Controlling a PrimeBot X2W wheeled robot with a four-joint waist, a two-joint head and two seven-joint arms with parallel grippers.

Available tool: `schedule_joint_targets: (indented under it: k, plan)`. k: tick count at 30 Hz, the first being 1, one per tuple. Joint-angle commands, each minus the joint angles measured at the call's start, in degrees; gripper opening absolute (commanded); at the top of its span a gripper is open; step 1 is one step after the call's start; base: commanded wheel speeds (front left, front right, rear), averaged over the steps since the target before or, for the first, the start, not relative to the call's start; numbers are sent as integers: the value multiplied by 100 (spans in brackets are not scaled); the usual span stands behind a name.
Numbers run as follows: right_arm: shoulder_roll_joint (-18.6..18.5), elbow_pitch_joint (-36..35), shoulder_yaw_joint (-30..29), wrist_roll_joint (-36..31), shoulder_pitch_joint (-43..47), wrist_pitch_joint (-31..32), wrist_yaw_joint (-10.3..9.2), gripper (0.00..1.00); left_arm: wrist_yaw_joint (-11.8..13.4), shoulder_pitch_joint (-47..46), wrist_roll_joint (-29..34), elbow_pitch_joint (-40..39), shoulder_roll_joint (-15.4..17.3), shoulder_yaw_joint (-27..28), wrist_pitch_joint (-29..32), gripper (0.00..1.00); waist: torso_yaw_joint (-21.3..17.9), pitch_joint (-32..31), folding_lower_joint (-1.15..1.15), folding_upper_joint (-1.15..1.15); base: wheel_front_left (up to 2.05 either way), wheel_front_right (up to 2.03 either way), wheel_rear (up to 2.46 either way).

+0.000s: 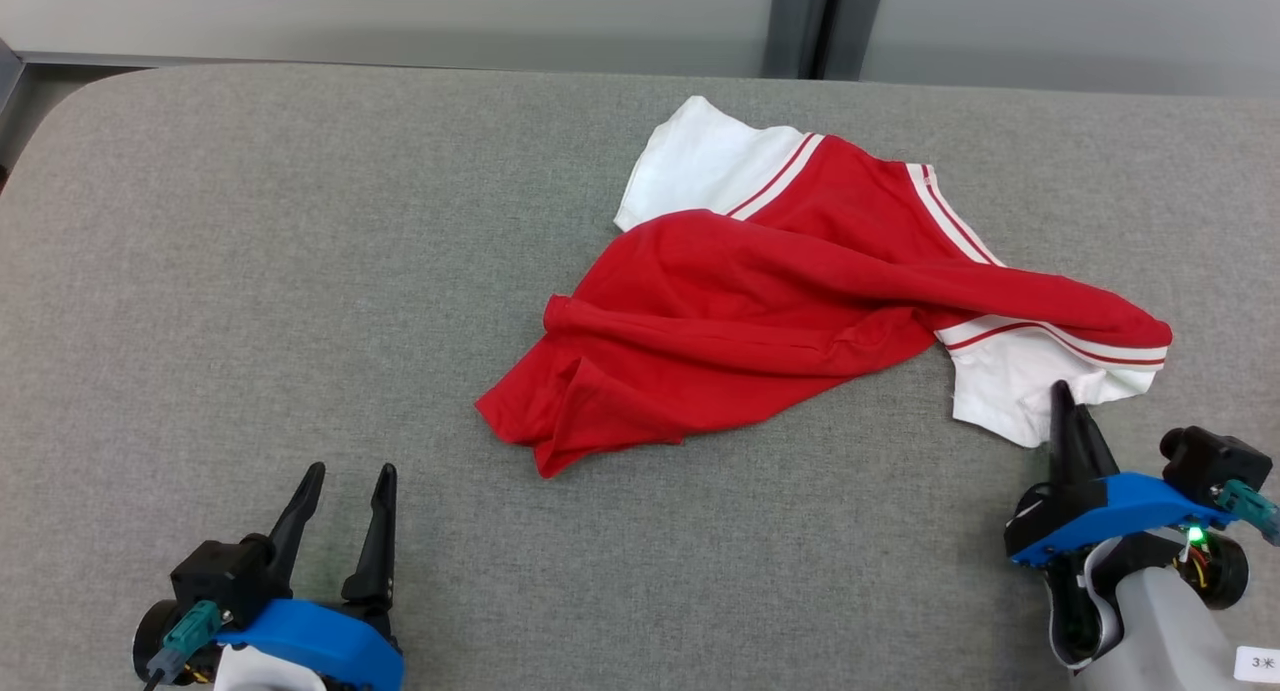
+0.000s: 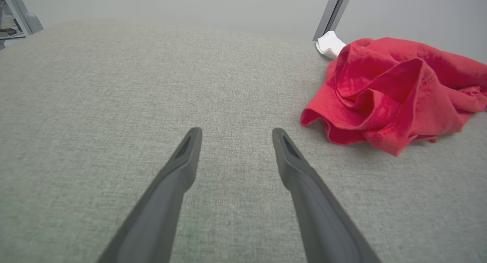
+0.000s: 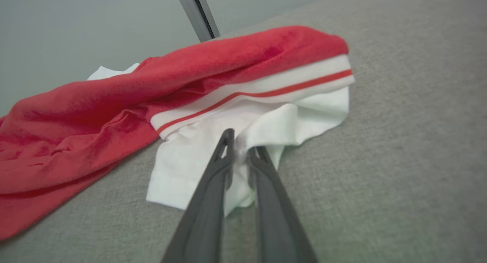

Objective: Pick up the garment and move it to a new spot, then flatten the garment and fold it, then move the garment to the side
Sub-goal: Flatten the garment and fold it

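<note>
The garment [image 1: 780, 301] is a red shirt with white, red-striped sleeves, lying crumpled right of centre on the grey padded table [image 1: 250, 271]. My right gripper [image 1: 1066, 396] is at its near white sleeve. In the right wrist view the right gripper [image 3: 241, 143] has its fingers nearly together with a pinch of white sleeve cloth [image 3: 213, 145] between them. My left gripper [image 1: 350, 481] rests open at the lower left, well short of the garment's red hem. The left wrist view shows that left gripper [image 2: 236, 135] open over bare table, with the garment [image 2: 395, 91] bunched to the right.
Two grey posts [image 1: 820, 21] stand behind the table's far edge against a pale wall. The table's left far corner [image 1: 60, 101] is rounded. Bare grey surface stretches across the table's left half and along its near edge.
</note>
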Motion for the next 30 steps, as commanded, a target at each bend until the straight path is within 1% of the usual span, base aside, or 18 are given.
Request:
schedule_joint_targets:
  k: [1, 6, 11, 12, 13, 14, 15, 16, 17, 18, 21, 23, 26, 30]
  plan:
    - [-33, -96, -78, 59, 90, -16, 0, 0, 7, 16, -10, 17, 4, 35, -16, 100, -37, -45, 0, -1, 0, 0, 0]
    - [-31, -473, -45, 319, 545, -16, 0, 0, 7, 159, 62, -7, -90, 103, -16, 100, -234, -258, 0, -1, 0, 0, 0]
    - [-32, -933, -50, 40, 1264, -16, 0, 0, 7, 315, 182, -14, -253, 210, -16, 100, -529, -518, 0, -1, 0, 0, 0]
    - [-33, -969, -78, -132, 1396, -16, 0, 15, 7, 343, 216, -6, -281, 237, -16, 100, -583, -567, 0, -1, 0, 0, 0]
    - [-32, -961, -111, -354, 1512, -16, 0, 83, 7, 365, 243, 5, -299, 275, -16, 100, -636, -610, 0, -1, 0, 0, 0]
    - [-32, -963, -212, -608, 1613, -15, 0, 100, 7, 375, 280, 11, -319, 296, -16, 100, -684, -653, 0, -1, 0, 0, 0]
    - [-44, -1061, -362, -907, 1666, -18, 0, 100, 7, 375, 301, 13, -346, 314, -16, 100, -720, -679, 0, -1, 0, 0, 0]
    - [-44, -1061, -362, -907, 1666, -18, 0, 100, 7, 375, 301, 13, -346, 314, -16, 100, -720, -679, 0, -1, 0, 0, 0]
    - [-44, -1165, -510, -1267, 1735, -18, 0, 100, 7, 375, 335, 8, -381, 314, -16, 100, -745, -697, 0, -1, 0, 0, 0]
    - [-32, -1252, -647, -1441, 1780, -15, 0, 100, 7, 386, 350, 10, -407, 320, -16, 100, -766, -719, 0, -1, 0, 0, 0]
    - [-18, -1536, -776, -1716, 1833, -15, 0, 100, 7, 381, 380, -9, -432, 358, -16, 100, -802, -716, 0, -1, 0, 0, 0]
    - [-16, -1733, -637, -1621, 1800, -16, 0, 100, 7, 324, 353, -46, -432, 350, -15, 100, -826, -665, 0, -1, 0, 0, 0]
    - [-25, -2032, -270, -1475, 1721, -15, 0, 100, 7, 149, 293, -123, -413, 270, -16, 100, -847, -573, 0, -1, 0, 0, 0]
    - [-29, -2220, 288, -1265, 1555, -15, 0, 100, 7, -202, 152, -207, -327, 84, -16, 100, -902, -386, 0, -1, 0, 0, 0]
